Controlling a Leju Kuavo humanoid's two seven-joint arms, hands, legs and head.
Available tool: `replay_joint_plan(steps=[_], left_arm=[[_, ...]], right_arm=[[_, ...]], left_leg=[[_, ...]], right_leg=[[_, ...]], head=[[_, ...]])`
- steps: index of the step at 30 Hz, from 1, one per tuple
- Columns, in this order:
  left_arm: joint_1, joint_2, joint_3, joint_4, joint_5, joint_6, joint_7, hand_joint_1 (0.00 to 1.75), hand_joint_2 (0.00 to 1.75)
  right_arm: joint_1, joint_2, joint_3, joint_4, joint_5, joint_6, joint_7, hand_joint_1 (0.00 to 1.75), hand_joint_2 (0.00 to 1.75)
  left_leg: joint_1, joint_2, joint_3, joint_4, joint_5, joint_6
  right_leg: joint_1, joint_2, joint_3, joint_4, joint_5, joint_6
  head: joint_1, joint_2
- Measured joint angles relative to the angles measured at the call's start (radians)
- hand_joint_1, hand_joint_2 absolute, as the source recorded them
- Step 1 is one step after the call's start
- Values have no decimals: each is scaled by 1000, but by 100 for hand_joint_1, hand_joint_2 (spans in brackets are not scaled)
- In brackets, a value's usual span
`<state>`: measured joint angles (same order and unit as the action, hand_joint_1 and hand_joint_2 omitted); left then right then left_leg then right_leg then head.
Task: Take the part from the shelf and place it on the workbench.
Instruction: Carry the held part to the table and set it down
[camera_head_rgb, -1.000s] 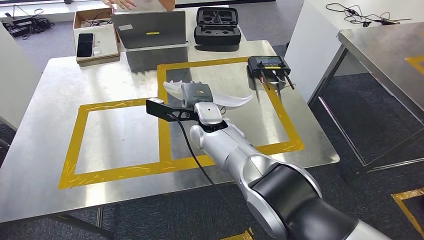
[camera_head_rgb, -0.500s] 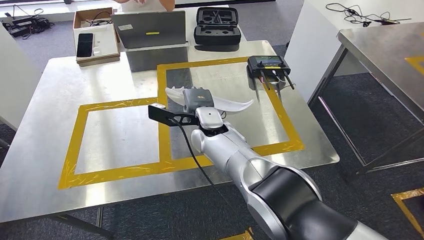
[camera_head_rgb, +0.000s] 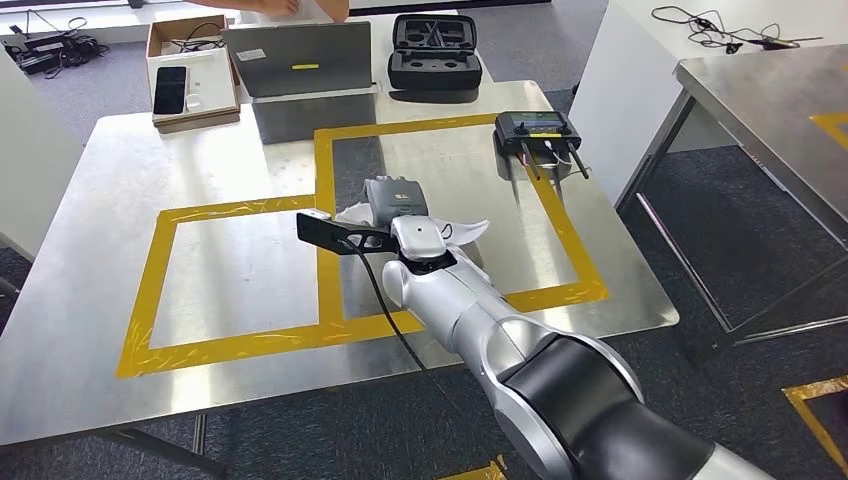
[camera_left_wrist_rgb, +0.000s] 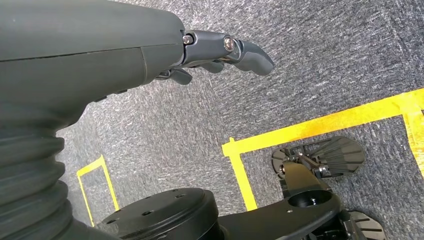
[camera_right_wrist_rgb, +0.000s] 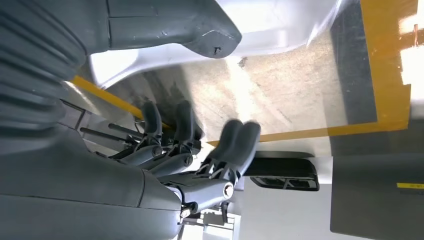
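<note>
The part (camera_head_rgb: 468, 230) is a white, wing-shaped piece lying low on the steel workbench (camera_head_rgb: 230, 270), inside the right yellow-taped rectangle. My right hand (camera_head_rgb: 392, 198) reaches over its middle and hides the centre of it. In the right wrist view the thumb (camera_right_wrist_rgb: 200, 30) lies against the white part (camera_right_wrist_rgb: 280, 25), while the fingers (camera_right_wrist_rgb: 240, 140) are spread away from it, with bare table showing between them. My left hand (camera_left_wrist_rgb: 150, 45) hangs over the grey carpet, its fingers straight and holding nothing.
A black remote controller (camera_head_rgb: 537, 130) sits at the taped rectangle's far right corner. Beyond it are a black case (camera_head_rgb: 435, 52), a laptop (camera_head_rgb: 298, 58) and a cardboard box (camera_head_rgb: 190, 75) with a phone. A person's hands are behind the laptop. A second steel table (camera_head_rgb: 770, 90) stands to the right.
The part has dropped from a raised, level pose down to the table surface, and its wings now show lower beside my wrist. My right hand's fingers have spread apart.
</note>
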<state>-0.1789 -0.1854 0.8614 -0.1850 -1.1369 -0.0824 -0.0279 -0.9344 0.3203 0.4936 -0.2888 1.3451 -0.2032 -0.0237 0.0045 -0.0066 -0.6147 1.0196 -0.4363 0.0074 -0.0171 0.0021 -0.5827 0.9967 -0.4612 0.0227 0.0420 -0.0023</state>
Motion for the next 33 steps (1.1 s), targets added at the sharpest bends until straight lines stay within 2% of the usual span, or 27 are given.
replay_joint_plan(steps=[18, 22, 33], left_arm=[[2, 0, 0, 0, 2, 0, -1, 0, 175], [3, 0, 0, 0, 3, 0, -1, 0, 0], [4, 0, 0, 0, 4, 0, 2, 0, 0]], right_arm=[[5, 0, 0, 0, 6, 6, -9, 0, 0], [7, 0, 0, 0, 6, 6, -11, 0, 0], [11, 0, 0, 0, 7, 6, -12, 0, 0]], left_leg=[[0, 0, 0, 0, 0, 0], [0, 0, 0, 0, 0, 0], [0, 0, 0, 0, 0, 0]], right_leg=[[0, 0, 0, 0, 0, 0], [0, 0, 0, 0, 0, 0], [0, 0, 0, 0, 0, 0]], head=[[0, 0], [0, 0], [0, 0]])
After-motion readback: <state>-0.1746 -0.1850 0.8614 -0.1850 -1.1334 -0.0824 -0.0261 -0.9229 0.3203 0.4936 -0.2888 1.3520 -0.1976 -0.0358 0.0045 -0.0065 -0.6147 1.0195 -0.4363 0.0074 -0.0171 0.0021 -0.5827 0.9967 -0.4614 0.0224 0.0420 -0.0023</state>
